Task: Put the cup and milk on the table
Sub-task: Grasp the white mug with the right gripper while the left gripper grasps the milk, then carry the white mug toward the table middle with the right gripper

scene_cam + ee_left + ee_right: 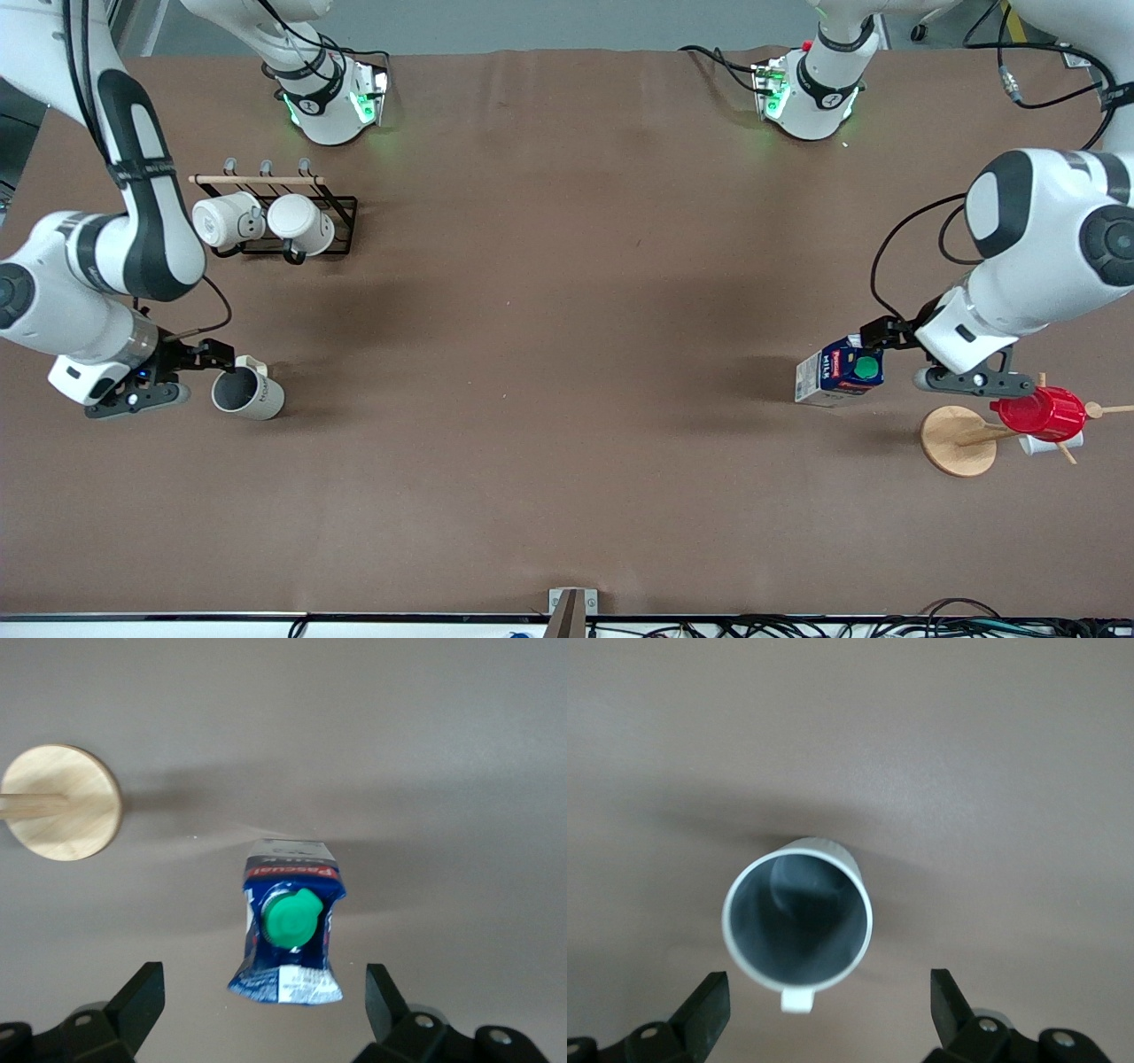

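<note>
The left gripper (873, 344) is hovering high with its fingers spread wide. The right gripper (215, 354) is hanging lower, fingers parted.

The table's (567, 354) wide middle lies bare, open to either arm. Toward the right arm's end, a mug rack (275, 217) stands farther from the camera than the cup (248, 394). Near the milk (840, 376), a wooden stand (961, 439) with a red cup (1041, 413) crowds the left gripper (877, 341).

Cup (249, 393) on table (567, 399) at right arm's end, milk (839, 375) at left's.
</note>
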